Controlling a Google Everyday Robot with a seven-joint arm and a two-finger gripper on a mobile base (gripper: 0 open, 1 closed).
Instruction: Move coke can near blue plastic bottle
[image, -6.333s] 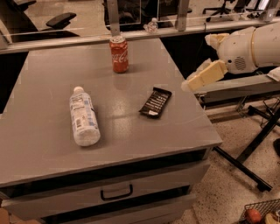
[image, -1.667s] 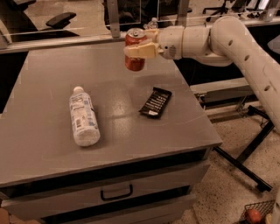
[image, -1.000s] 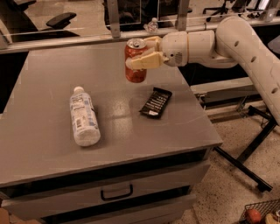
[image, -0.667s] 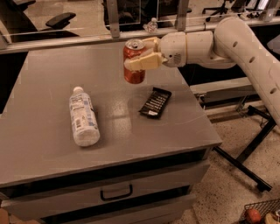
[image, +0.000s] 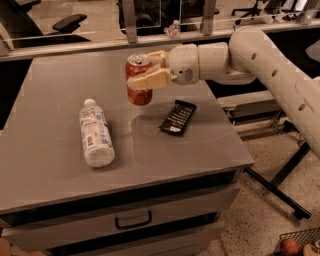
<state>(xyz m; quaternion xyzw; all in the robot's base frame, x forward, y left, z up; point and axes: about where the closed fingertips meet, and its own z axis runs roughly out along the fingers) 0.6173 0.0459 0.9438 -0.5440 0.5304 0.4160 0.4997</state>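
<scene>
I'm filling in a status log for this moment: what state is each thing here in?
gripper: shut on the coke can, above the table.
coke can: upright, held off the table.
blue plastic bottle: lying on its side on the table, cap on.
black packet: lying flat on the table.
drawer: shut.

We record that the coke can (image: 139, 95) has left its standing spot at the table's (image: 60, 165) far edge and now hangs clear of the surface, upper centre of the frame. The gripper (image: 141, 71), previously empty at the right of the frame, now clamps the can and has carried it leftward and lower.
</scene>
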